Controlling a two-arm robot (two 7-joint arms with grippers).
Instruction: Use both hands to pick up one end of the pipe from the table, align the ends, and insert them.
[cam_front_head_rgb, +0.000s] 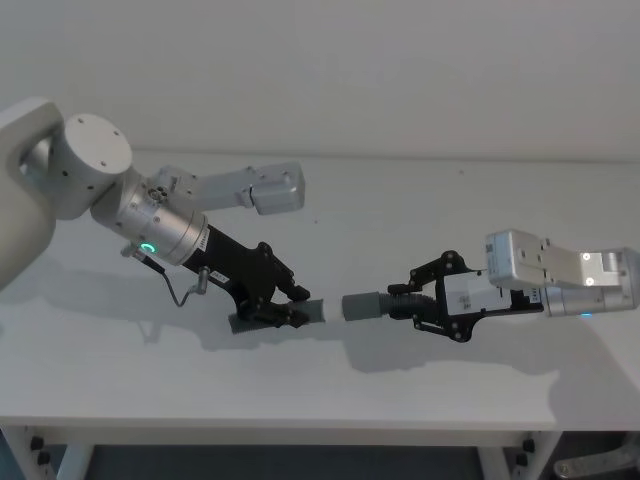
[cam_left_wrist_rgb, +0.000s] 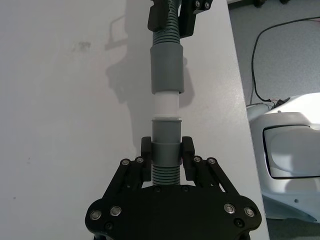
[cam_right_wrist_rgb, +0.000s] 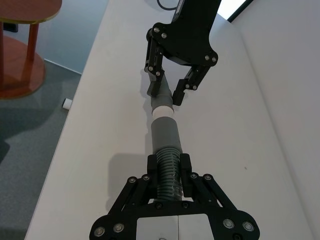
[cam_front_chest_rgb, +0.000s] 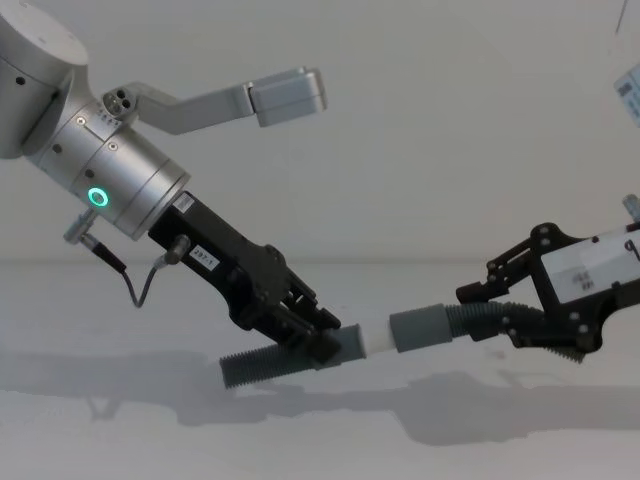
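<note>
Both grippers, left (cam_front_head_rgb: 283, 307) and right (cam_front_head_rgb: 425, 297), clamp their hoses; any tilt could jam your white spigot (cam_left_wrist_rgb: 165, 104)

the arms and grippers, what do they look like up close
Both arms are silver cylinders with rounded joints. The left arm carries a green glowing ring and a thin grey cable looping off its wrist. The left gripper and right gripper are black linkage frames dotted with silver screws, ending in blocky black jaws. White labels sit on the gripper bodies, and the right wrist has boxy silver housings.
</note>
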